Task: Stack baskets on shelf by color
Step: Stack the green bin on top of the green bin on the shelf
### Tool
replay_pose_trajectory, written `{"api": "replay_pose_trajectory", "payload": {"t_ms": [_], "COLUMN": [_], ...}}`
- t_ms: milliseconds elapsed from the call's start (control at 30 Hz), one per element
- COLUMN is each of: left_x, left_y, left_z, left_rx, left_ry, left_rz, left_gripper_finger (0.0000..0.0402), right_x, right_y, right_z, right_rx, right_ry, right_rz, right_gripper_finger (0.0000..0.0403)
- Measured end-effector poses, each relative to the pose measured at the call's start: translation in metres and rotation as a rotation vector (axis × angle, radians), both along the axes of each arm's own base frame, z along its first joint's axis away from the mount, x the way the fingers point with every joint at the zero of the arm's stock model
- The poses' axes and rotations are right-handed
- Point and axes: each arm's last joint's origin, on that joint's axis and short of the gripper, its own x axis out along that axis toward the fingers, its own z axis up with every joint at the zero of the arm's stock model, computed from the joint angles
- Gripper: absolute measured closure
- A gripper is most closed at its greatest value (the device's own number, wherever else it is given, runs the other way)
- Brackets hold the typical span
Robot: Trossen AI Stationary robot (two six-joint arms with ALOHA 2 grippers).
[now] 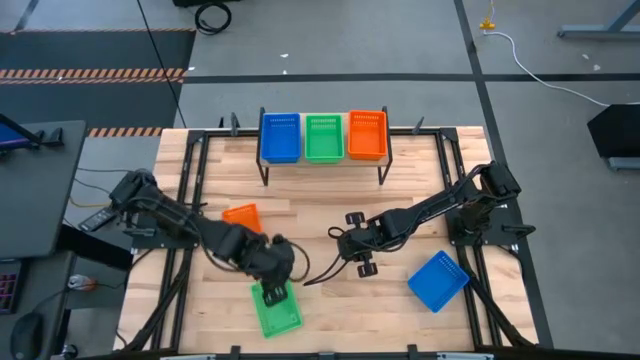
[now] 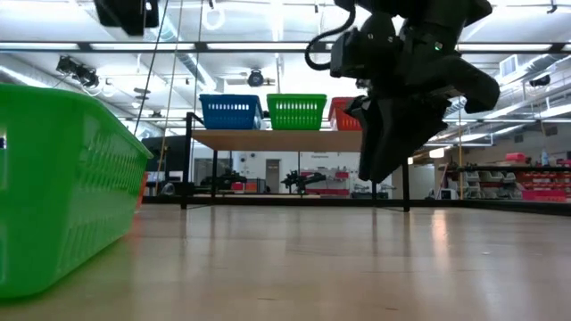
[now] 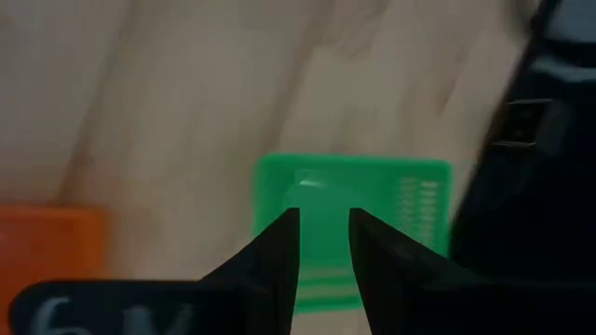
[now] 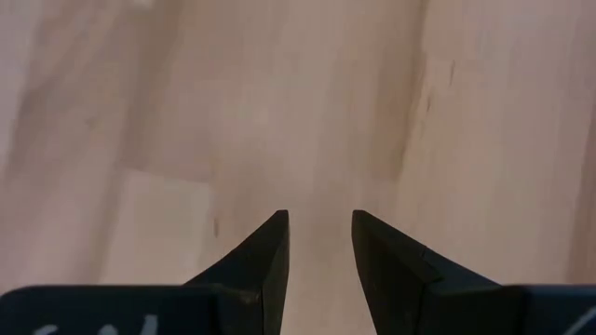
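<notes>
Green basket (image 2: 62, 187) nearest; six baskets: two green, two orange, two blue. Left gripper (image 1: 272, 292) over it, fingers slightly parted; right gripper (image 1: 362, 262) likewise parted, empty.

On the shelf (image 1: 323, 160) at the table's (image 1: 320, 225) far edge, three baskets (image 1: 323, 137) sit side by side. One basket (image 1: 242, 216) lies left of centre, another (image 1: 276, 310) at the near edge under the left gripper (image 1: 274, 291), a fourth (image 1: 438, 281) near right.
</notes>
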Motion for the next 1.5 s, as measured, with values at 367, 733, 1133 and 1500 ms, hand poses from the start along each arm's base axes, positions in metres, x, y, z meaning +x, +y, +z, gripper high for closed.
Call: {"api": "replay_pose_trajectory", "payload": {"t_ms": [367,733,1133,1500], "left_x": [-0.005,0.012,0.007,0.008], "left_y": [-0.048,-0.096,-0.123,-0.123], "left_z": [-0.022,-0.042,-0.083,-0.095], "left_rx": [-0.014,-0.2,-0.136,-0.068], "left_ry": [0.008,-0.124,-0.043,-0.024], "left_rz": [-0.014,-0.094,-0.124,-0.11], "left_gripper_finger": [0.0305,0.0317,0.0265,0.0206], "right_x": [-0.003,-0.006,-0.018,-0.023], "right_y": [-0.006,-0.006,-0.013,-0.002], "right_z": [-0.001,-0.003,-0.005,-0.005], "right_rx": [-0.018,-0.019,-0.199,-0.194], "right_ry": [0.033,0.065,0.123,0.126], "right_rz": [-0.065,-0.091,-0.257,-0.254], "right_gripper_finger": [0.0277,0.0277,0.0277,0.0277]}}
